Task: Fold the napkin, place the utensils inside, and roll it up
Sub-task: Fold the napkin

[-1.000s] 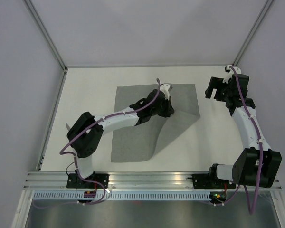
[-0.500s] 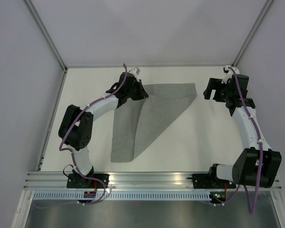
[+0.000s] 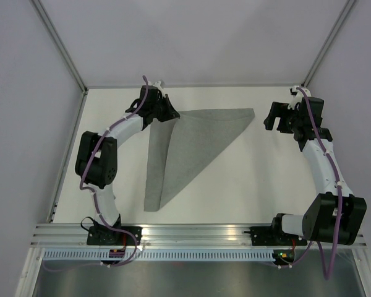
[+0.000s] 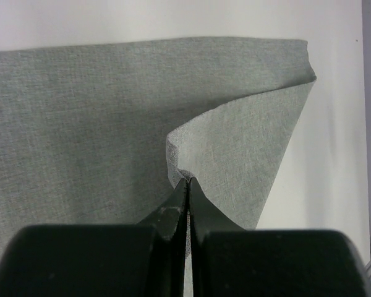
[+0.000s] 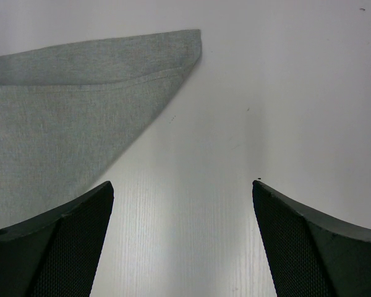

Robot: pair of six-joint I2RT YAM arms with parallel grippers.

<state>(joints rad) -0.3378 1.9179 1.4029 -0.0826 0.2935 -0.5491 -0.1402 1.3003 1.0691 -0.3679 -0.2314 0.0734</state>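
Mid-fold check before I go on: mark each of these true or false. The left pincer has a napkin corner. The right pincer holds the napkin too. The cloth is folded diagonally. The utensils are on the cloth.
1. The left pincer is shut on a corner of the napkin. True.
2. The right pincer grips the napkin's far right corner. False: it is open over bare table beside that corner, with nothing between its fingers.
3. The napkin is folded over diagonally into a rough triangle. True.
4. The utensils lie on the napkin. False: no utensils show in any view.
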